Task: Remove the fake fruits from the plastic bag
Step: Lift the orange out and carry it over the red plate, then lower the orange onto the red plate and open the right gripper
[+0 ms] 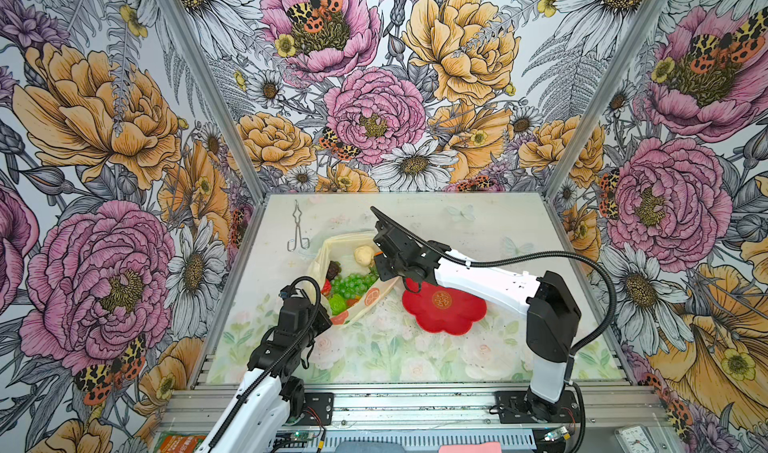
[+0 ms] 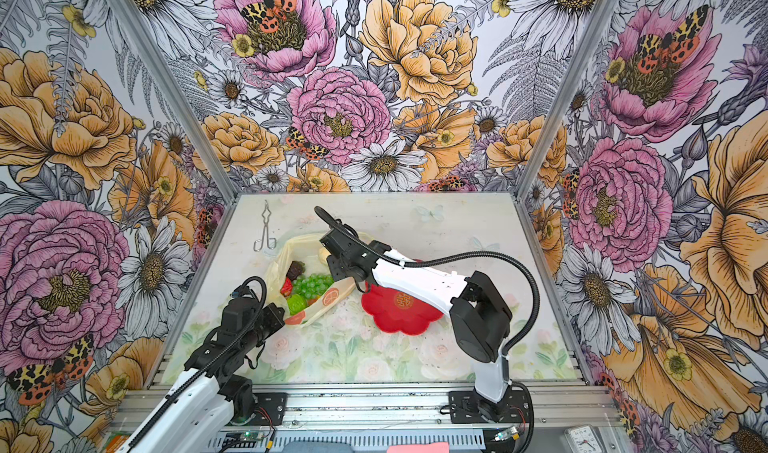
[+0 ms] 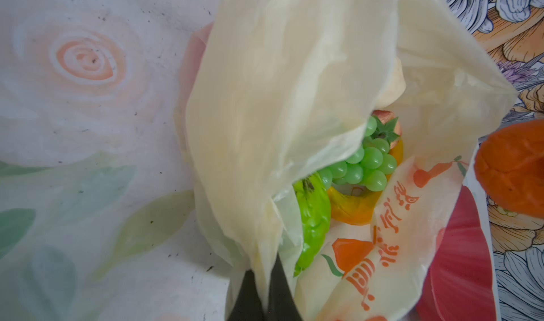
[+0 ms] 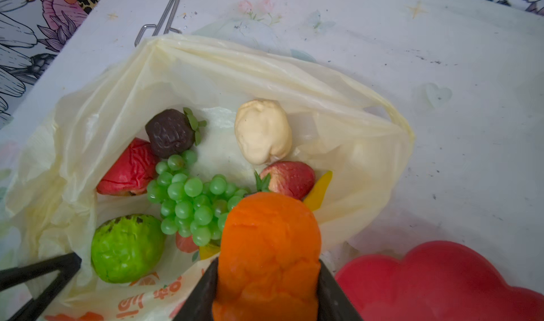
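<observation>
Right wrist view: my right gripper point(image 4: 268, 263) has its jaws partway apart, clamped around the orange point(image 4: 268, 234), which hangs over the mouth of the plastic bag point(image 4: 235, 69). The bag lies open on the table point(image 4: 456, 113), just beside the red plate point(image 4: 441, 278). Inside it I see the grapes point(image 4: 191, 201), green round fruit point(image 4: 126, 247), red apple point(image 4: 129, 169), dark brown fruit point(image 4: 170, 132), cream piece point(image 4: 262, 131), strawberry point(image 4: 290, 178) and a sliver of banana point(image 4: 319, 190). In the left wrist view my left gripper point(image 3: 265, 278) is pinched tight on the bag's edge.
</observation>
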Controlling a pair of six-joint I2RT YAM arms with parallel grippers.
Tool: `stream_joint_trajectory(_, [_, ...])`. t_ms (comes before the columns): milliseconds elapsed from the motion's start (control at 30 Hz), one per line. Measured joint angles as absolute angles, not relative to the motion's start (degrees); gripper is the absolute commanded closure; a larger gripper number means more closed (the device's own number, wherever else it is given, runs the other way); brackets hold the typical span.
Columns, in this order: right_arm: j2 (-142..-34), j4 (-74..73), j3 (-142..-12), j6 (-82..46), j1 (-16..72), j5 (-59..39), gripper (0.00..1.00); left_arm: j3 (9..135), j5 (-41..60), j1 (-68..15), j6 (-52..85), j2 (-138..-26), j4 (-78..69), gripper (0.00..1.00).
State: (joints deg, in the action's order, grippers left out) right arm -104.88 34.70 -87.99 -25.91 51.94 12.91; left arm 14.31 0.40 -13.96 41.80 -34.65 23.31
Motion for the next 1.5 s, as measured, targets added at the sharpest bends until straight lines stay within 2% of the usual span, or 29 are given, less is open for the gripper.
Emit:
stream_joint_trajectory(267, [-93.1,37.6,-73.6,-24.3,52.1,22.0,0.55,17.8,2.0,-13.8,37.0,-41.5,18.1,1.0])
stream_joint_trajectory(567, [-90.8,42.0,-65.6,-24.5,52.1,27.9,0.55,17.8,2.2,-15.3,37.3,-41.8,17.2,1.0])
stream_joint_trajectory(833, [-91.4,44.0,-64.6,-24.4,51.8,33.2,0.54,17.7,2.2,-16.3,38.2,-40.6,17.3,1.0])
stream_joint_trajectory(1500, [-104.8,45.0,-64.8,-22.3,48.5,41.5,0.52,17.3,2.2,-16.3,38.6,-40.2,17.3,1.0])
